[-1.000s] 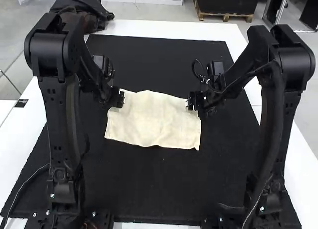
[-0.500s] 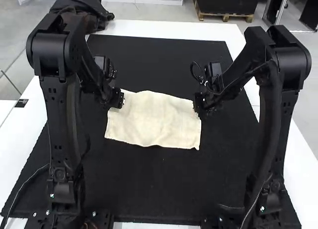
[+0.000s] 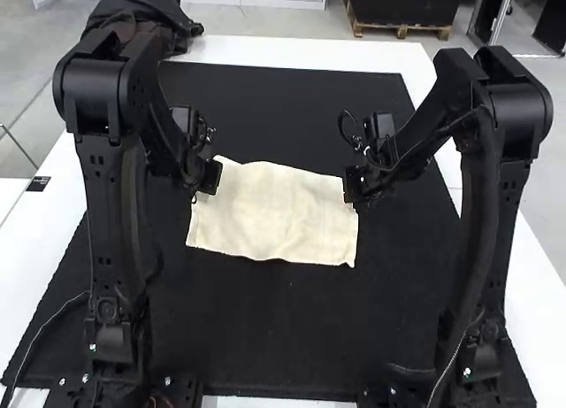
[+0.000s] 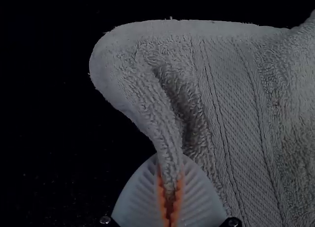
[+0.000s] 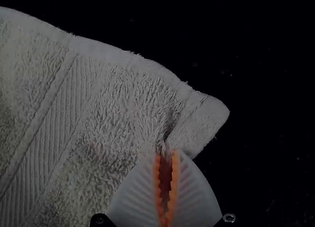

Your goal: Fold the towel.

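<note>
Between the mat's (image 3: pixel 292 337) left and right edges, your towel (image 3: pixel 274 218) lies spread. The left gripper (image 4: pixel 170 160) pinches its far left corner area; the right gripper (image 5: pixel 167 154), its far right. Lift both evenly toward you, keeping tension. The bag (image 3: pixel 146 23) beyond the mat should not obstruct you.

Saw a white worktop (image 3: pixel 305 52), mostly covered by a black mat (image 3: pixel 283 337), bare along its twelve, three and nine o'clock margins. Found the cream towel (image 3: pixel 274 218) near the mat's middle, spread with shallow ripples, longer sides running roughly nine to three. Spotted a small black label (image 3: pixel 38 184) towards nine, dark bunched fabric (image 3: pixel 155 8) by the edge near eleven.
</note>
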Robot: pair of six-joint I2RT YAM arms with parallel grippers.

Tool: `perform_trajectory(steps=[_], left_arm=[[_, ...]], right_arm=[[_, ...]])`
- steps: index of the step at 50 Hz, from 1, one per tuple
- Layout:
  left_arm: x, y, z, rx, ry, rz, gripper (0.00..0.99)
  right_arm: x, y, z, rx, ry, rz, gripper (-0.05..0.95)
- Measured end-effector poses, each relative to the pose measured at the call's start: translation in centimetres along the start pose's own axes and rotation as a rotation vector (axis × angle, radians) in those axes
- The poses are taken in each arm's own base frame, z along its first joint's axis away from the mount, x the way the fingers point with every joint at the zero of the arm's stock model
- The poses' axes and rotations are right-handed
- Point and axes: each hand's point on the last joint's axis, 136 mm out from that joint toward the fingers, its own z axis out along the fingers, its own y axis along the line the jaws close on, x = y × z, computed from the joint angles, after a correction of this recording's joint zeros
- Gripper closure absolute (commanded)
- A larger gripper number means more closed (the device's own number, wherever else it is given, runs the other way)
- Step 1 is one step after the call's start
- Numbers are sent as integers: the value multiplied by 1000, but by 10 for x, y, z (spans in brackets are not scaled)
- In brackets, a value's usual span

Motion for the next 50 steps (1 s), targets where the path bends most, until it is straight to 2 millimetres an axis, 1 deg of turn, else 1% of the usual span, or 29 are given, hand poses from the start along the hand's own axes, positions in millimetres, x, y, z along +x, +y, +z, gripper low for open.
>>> perform_trajectory(steps=[12, 19, 24, 28, 32, 37, 45, 50], left_arm=[[-1, 3, -2, 14, 0, -11, 969], [0, 16, -10, -26, 21, -27, 969], [-4, 24, -16, -44, 27, -35, 969], [-10, 25, -21, -45, 21, -34, 969], [-16, 25, -26, -47, 11, -32, 969], [-18, 24, -31, -43, 12, -32, 969], [-17, 21, -39, -31, 32, -37, 969], [-18, 18, -46, -20, 45, -41, 969]], right_arm=[[-1, -1, -2, -7, -4, 6, 923], [0, 0, -6, -28, -3, 11, 923], [-4, 3, -13, -43, -15, 11, 923], [-12, 4, -20, -49, -38, 9, 923], [-24, 3, -30, -48, -72, 9, 923], [-36, 0, -40, -45, -107, 11, 923], [-41, -2, -49, -48, -114, 17, 923], [-37, 0, -55, -52, -104, 18, 923]])
